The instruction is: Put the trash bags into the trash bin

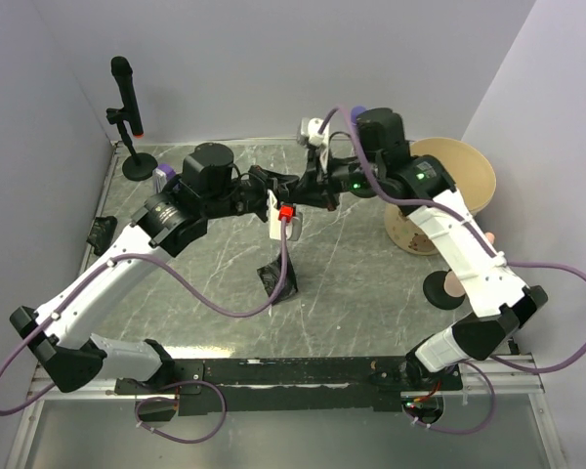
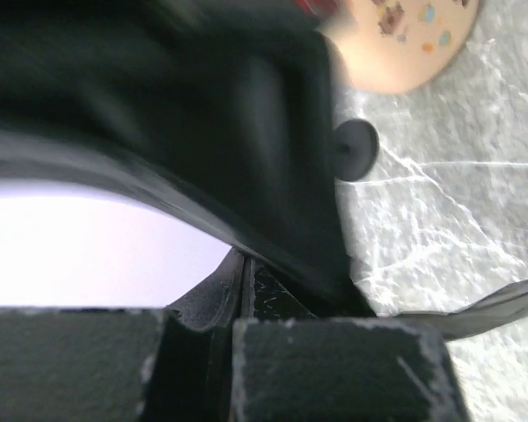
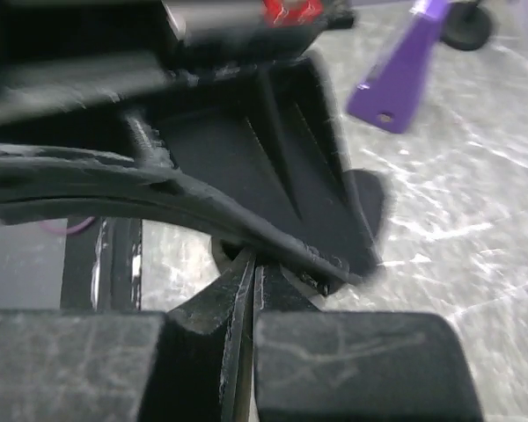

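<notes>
My two grippers meet in mid-air over the table's middle. My left gripper (image 1: 276,188) and right gripper (image 1: 311,186) are both shut on a stretch of black trash bag (image 1: 294,183) held between them. In the left wrist view the black film (image 2: 273,202) runs into my shut tips (image 2: 245,261). In the right wrist view a taut black band of bag (image 3: 202,200) crosses my shut tips (image 3: 252,261). The bag's crumpled lower end hangs below them. The tan trash bin (image 1: 483,174) stands at the right, behind my right arm; its printed side shows in the left wrist view (image 2: 405,53).
A microphone on a stand (image 1: 127,98) with a round black base (image 1: 140,166) stands at the back left. Another round black base (image 1: 442,288) lies in front of the bin. A small black lump (image 1: 101,232) sits at the left edge.
</notes>
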Controlling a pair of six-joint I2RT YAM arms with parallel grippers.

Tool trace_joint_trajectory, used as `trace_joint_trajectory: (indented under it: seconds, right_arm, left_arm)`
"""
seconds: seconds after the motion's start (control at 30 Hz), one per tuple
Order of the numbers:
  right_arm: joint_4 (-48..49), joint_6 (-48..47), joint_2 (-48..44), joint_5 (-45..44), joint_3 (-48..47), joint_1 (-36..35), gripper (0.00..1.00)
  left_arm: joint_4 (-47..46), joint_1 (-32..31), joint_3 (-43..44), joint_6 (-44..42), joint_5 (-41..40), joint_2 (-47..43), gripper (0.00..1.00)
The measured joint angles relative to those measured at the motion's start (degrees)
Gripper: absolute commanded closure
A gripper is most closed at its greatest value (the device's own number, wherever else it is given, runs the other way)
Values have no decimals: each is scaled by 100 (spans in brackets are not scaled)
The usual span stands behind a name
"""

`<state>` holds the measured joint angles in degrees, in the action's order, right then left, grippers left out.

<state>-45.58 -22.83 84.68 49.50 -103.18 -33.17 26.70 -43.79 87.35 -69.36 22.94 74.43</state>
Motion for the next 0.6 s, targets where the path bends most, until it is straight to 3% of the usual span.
trace_joint_trajectory:
  seconds: [0.23,0.43,0.6]
  right_arm:
    - [-44,129,98,-730,-450,315,100]
    - [-122,-59,37,-240,-101,63,100]
    - [59,153,22,-402,-289,153,100]
  left_arm:
    - [-37,-138,-372,90,17,-299,99]
    - [-245,-17,76,254,-90,-44,99]
    - [-284,162,-439,299,-31,-116,99]
